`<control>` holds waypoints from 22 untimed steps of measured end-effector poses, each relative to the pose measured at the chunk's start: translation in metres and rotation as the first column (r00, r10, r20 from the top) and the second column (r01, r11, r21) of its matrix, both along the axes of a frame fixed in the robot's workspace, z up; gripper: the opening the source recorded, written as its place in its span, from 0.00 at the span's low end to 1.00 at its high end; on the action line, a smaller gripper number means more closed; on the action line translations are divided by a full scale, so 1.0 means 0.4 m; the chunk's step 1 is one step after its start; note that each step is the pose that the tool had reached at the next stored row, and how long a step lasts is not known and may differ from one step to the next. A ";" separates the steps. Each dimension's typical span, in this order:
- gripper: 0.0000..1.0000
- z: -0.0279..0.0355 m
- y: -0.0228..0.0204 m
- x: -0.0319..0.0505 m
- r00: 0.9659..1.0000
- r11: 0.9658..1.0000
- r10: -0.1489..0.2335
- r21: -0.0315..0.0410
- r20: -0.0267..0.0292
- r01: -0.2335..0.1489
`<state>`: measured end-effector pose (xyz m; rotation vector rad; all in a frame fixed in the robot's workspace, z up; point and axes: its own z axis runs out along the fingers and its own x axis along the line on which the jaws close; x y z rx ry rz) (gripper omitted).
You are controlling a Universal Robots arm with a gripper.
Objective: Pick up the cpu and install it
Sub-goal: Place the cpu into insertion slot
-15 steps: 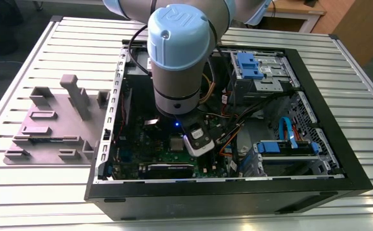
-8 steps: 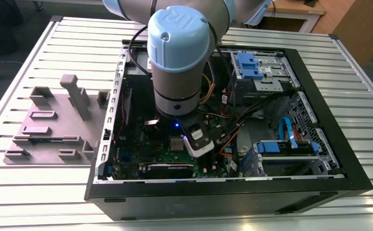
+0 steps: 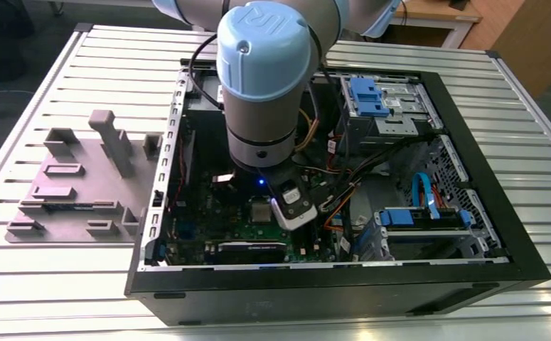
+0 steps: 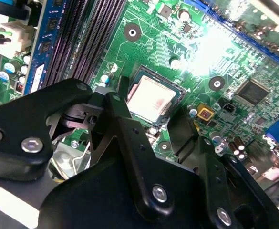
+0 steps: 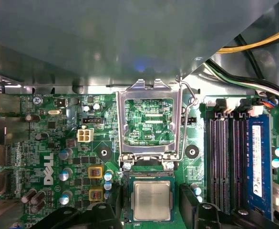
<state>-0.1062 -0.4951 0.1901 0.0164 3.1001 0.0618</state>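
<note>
The cpu (image 5: 151,200), a small square chip with a silvery top, lies flat in its socket on the green motherboard (image 5: 53,143); the second wrist view shows the cpu (image 4: 151,98) too. My gripper (image 5: 151,206) straddles it, open, with one black finger (image 5: 114,202) on each side and a small gap to the chip's edges. The socket's metal load plate (image 5: 149,86) stands flipped up beside the chip, its lever (image 5: 189,98) raised. In the exterior view the arm (image 3: 266,85) reaches down into the open computer case (image 3: 503,234).
Black memory slots (image 5: 225,157) and a blue-labelled memory stick (image 5: 258,157) run beside the socket. Cables (image 5: 244,76) and drive cages (image 3: 380,99) crowd the case. A grey fixture tray (image 3: 76,185) sits on the slatted table at the exterior view's left.
</note>
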 end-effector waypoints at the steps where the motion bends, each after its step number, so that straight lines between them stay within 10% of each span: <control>1: 0.60 0.001 0.000 0.000 1.000 1.000 0.000 0.000 0.000 0.000; 22: 0.51 0.001 0.000 -0.007 1.000 1.000 0.000 0.004 0.005 0.000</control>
